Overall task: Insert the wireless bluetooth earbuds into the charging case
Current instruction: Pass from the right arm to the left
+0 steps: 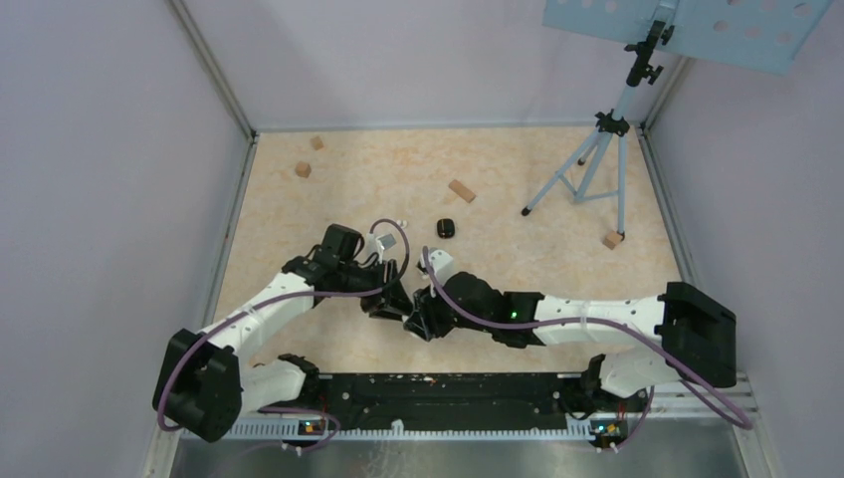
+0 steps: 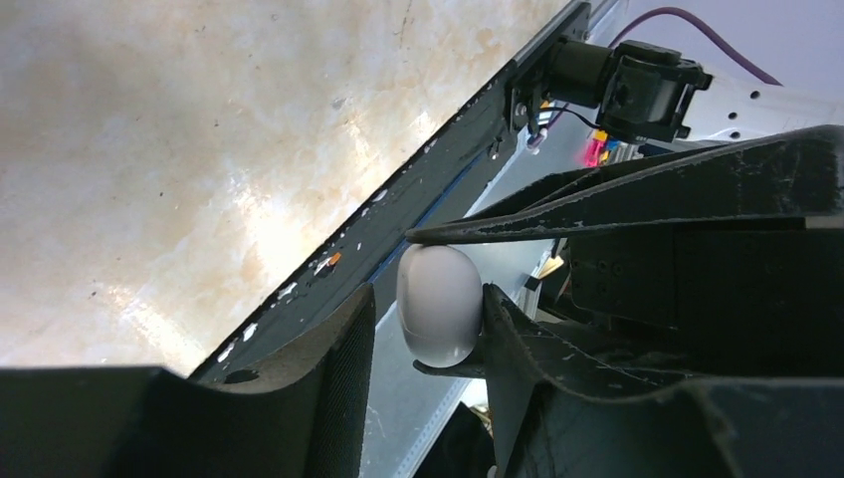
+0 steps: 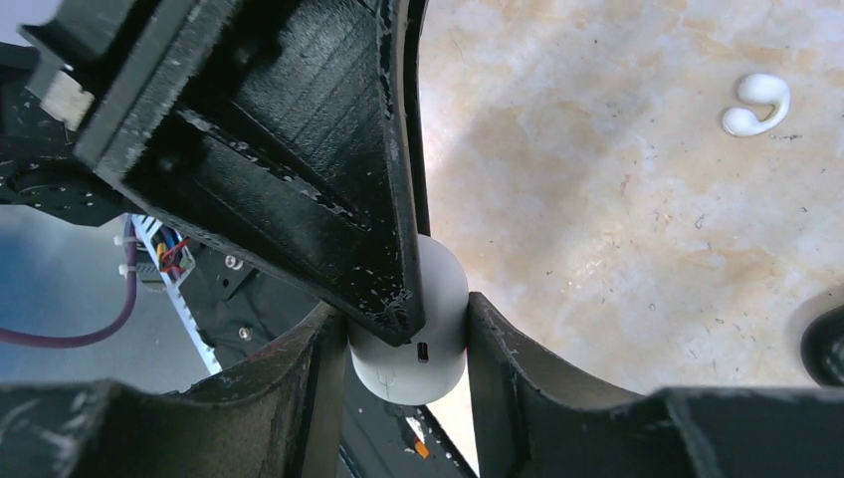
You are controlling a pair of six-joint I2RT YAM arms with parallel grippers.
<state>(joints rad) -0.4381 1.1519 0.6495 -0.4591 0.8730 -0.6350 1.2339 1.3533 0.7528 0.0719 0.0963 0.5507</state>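
Where the two arms meet near the front edge of the pale, marbled tabletop (image 1: 498, 179), a smooth white oval charging case (image 3: 413, 373) is held between them. The right tool (image 3: 408, 329) is clamped on it, with both black fingers pressed against opposite sides of the shell. The end of the case facing the right wrist camera shows a small dark slot.

The left tool (image 2: 428, 299) straddles the same case crosswise, its jaws apart. In the left wrist view one ribbed finger (image 2: 508, 339) touches the white shell, while the other stands just off it with a thin gap showing. From the right wrist view, one broad left finger lies across the top of the case and hides much of it. The case reads as one closed, rounded shell in both wrist views.

One white curved earbud (image 3: 756, 105) lies loose on the tabletop, well apart from the case and beyond the tools. No earbud sits in the case as far as the pictures show.

Farther back in the overhead view, a small black oval case (image 1: 445, 227) rests on the tabletop just beyond the right arm's wrist. Four tan wooden blocks lie scattered: two near the back left corner (image 1: 303, 169), one near the middle (image 1: 461, 190), and one by a foot of the grey tripod (image 1: 597, 159) at the back right.
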